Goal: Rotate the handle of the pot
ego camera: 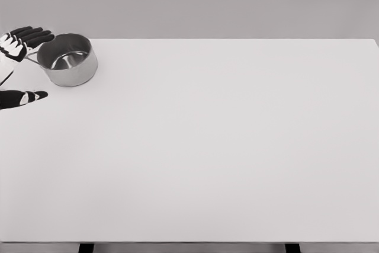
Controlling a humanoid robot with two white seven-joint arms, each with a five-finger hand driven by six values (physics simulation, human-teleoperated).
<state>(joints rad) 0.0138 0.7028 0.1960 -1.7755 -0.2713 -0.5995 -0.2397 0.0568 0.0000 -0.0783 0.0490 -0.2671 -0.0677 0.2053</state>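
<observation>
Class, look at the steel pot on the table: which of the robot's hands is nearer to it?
Left. The left hand is right beside the pot, at its handle side. The right hand is not in view.

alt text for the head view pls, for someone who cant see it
A steel pot sits at the far left corner of a white table, with the robot's left hand at the pot's left side, fingers spread above its thin handle and thumb lower, nearer the camera. The right arm is out of view.

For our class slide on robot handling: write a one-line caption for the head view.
Left hand reaches the handle of a steel pot at the white table's far-left corner.
</observation>
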